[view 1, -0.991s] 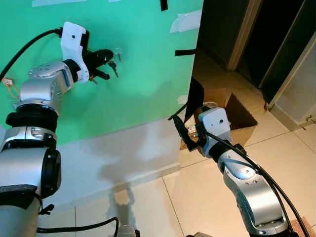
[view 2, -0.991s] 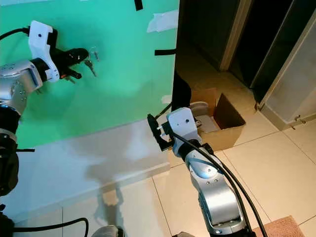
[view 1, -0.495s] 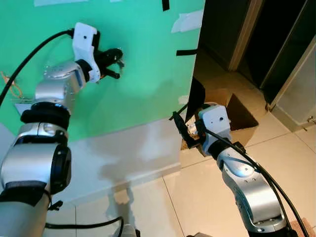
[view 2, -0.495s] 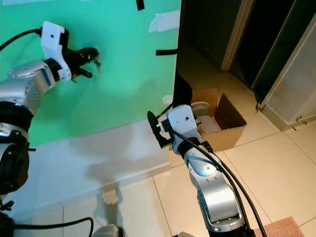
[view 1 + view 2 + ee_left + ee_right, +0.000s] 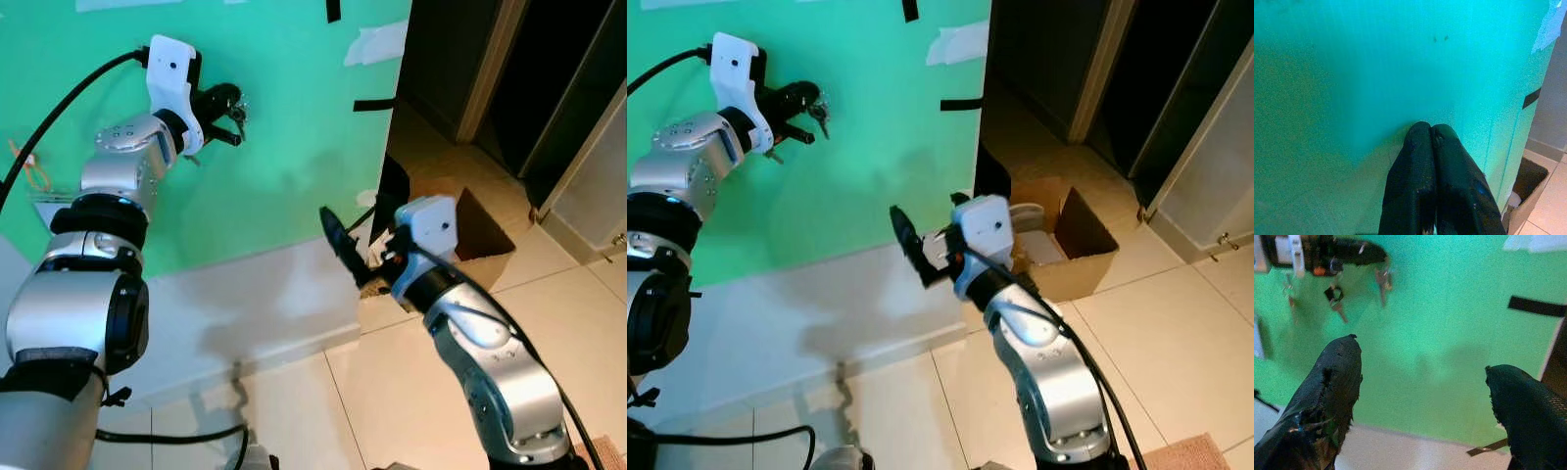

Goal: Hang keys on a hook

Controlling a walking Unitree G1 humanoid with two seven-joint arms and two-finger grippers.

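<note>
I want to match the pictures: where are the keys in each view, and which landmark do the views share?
Left eye view: the keys hang at the tips of the left gripper, against the green board.
Right eye view: the keys are at the same gripper tips, upper left.
Left wrist view: shut fingers hide them.
Right wrist view: keys dangle near the top edge.
Shared landmark: the green board.

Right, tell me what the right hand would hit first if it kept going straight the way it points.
Probably the flat green wall panel: the right hand, fingers apart, faces it squarely. Depth is hard to judge.
</note>
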